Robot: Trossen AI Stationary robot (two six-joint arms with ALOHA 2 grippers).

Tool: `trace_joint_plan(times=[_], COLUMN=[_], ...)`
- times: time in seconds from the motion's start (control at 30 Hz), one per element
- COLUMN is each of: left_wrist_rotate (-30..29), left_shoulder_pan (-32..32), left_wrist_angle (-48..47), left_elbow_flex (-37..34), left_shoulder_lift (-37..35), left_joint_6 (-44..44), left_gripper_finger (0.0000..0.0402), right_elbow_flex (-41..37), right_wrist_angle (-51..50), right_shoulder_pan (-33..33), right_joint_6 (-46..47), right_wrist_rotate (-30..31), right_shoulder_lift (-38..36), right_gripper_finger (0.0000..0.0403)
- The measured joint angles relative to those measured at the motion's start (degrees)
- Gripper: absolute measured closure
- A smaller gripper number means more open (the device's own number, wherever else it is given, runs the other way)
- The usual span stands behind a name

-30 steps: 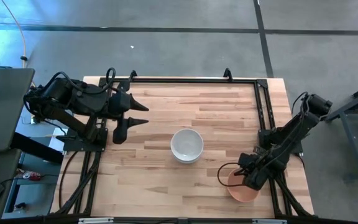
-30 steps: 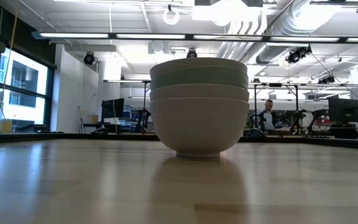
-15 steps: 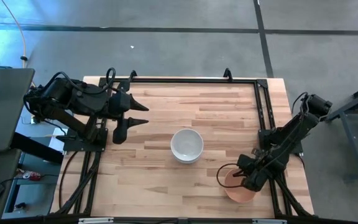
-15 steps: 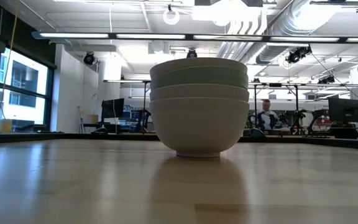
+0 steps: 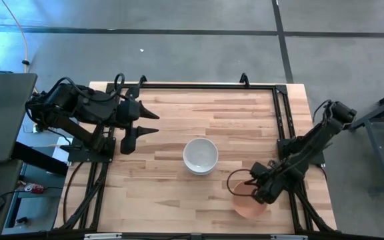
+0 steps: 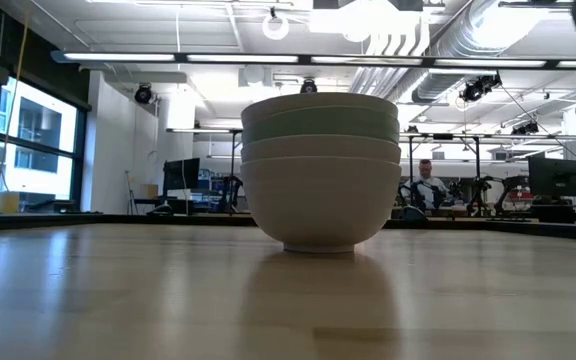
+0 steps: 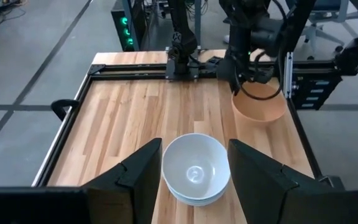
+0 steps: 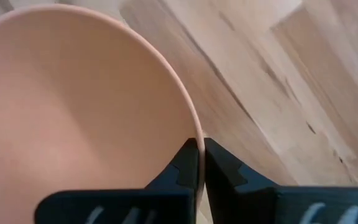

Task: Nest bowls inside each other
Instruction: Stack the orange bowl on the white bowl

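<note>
A: Starting at the left side, what is the left tool [image 5: 149, 123] doing?

B: It hangs over the left part of the counter [image 5: 165, 180], well apart from every bowl, with its two dark fingers [image 7: 143, 172] spread wide. The left wrist view looks between them at the stack.

A: And the stack itself?

B: The nested bowls [image 5: 200, 155] stand near the middle of the counter. From above only the white inside of the top bowl shows. The low view shows the layers: a white bowl [image 6: 317, 203] at the bottom resting on the wood, another white rim [image 6: 320, 146] above it, then the pale green bowl [image 6: 320, 122], then a white rim [image 6: 320, 101] on top.

A: Further right?

B: The salmon-orange bowl [image 5: 249, 203] is right of the stack and nearer the front edge, apart from the stack. The right tool [image 5: 251, 189] is clamped on its rim; the right wrist view shows the two fingertips [image 8: 188, 163] pressed together with the thin orange wall [image 8: 166, 81] between them. In the left wrist view the bowl [image 7: 260, 108] appears tilted, hanging from that tool over the wood.

A: Anything beyond the counter?

B: A person [image 6: 426, 187] sits far back in the room, right of the stack in the low view.
</note>
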Motion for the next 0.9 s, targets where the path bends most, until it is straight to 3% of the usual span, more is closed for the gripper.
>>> trace_joint_plan(times=[0.47,0.73,0.9], left_wrist_rotate=[0.0,0.0,-2.3], left_shoulder_pan=[0.0,0.0,0.0], left_wrist_angle=[-8.0,-11.7,-12.5], left_elbow_flex=[0.0,0.0,-0.1], left_shoulder_lift=[0.0,0.0,-1.0], left_joint_6=[1.1,2.1,3.6], left_gripper_finger=[0.0227,0.0227,0.0227], right_elbow_flex=[18.2,28.0,30.1], right_wrist_angle=[-12.4,-15.5,-13.0], right_shoulder_pan=[-10.7,-19.5,-25.5], right_joint_6=[-0.8,-7.9,-13.9], right_wrist_rotate=[0.7,5.0,8.2], right_shoulder_lift=[0.0,0.0,0.0], right_gripper_finger=[0.0402,0.0403,0.0403])
